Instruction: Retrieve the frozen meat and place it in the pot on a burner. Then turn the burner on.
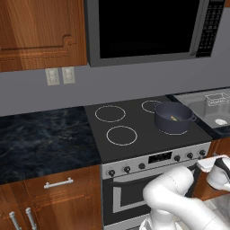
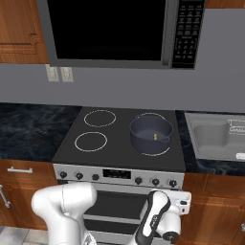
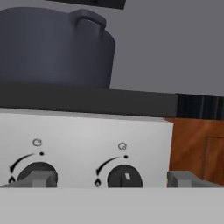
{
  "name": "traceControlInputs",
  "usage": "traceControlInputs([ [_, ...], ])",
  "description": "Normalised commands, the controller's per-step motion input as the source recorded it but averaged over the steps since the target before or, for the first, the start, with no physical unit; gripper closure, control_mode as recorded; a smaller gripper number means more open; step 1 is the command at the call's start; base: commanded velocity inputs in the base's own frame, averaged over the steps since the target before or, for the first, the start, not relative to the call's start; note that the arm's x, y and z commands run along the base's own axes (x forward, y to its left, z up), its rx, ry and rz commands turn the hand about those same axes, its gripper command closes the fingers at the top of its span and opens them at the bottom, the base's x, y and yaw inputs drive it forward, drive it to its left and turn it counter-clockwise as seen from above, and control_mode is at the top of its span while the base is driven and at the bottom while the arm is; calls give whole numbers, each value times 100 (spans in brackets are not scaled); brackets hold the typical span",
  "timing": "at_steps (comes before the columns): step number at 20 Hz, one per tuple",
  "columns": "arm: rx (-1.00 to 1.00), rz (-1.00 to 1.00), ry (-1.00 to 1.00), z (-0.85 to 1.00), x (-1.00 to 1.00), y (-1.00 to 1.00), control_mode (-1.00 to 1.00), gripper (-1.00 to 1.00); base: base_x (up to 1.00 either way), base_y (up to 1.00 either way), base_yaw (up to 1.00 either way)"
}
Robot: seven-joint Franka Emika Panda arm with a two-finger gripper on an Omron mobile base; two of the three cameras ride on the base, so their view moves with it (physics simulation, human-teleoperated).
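Hand [image 3: 111, 178] open wide, fingertips either side of a stove knob [image 3: 124, 177]. Frozen meat [image 2: 154, 137] already in the pot [image 2: 151, 133] on the front right burner [image 2: 165, 150]. Knob probably stiff, smooth; best pinched across its round rim.

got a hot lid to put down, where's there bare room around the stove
The dark counter left of the cooktop lies bare up to the wall. The two left burner rings are free too. It is crowded on the right: the pot with the frozen meat sits there, near the sink. The gripper is at the front knobs.
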Motion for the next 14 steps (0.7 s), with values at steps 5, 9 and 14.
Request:
traceControlInputs([
  [5, 0, 0, 0, 0, 4, -3, -100, -100, 0, 0, 0],
  [9, 0, 0, 0, -6, 0, -1, -100, -100, 0, 0, 0],
  [14, 0, 0, 0, -8, 0, 0, -100, -100, 0, 0, 0],
])
